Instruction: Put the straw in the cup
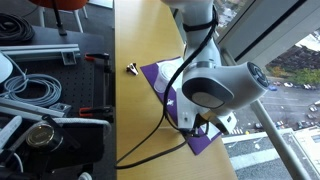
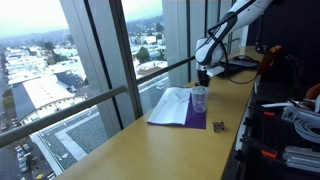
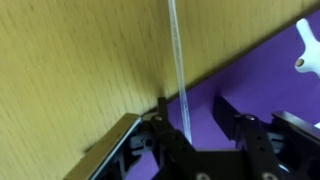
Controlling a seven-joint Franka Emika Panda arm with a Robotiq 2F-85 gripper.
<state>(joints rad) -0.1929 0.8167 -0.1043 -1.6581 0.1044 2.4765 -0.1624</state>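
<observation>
No writing, label, brand, number or sign can be read in any view. The cup (image 2: 199, 98) and the counter (image 2: 150, 150) around the purple folder show only plain surfaces, and anything finer is too small or blurred to make out.

An exterior view sits high and close above the arm (image 1: 215, 85), looking down onto the desk (image 1: 135, 40); an exterior view stands low and far off, facing along the desk beside the window (image 2: 100, 60); both exterior views share the purple folder (image 1: 160, 75); the wrist view looks down from very near, jaws at its lower edge.
</observation>
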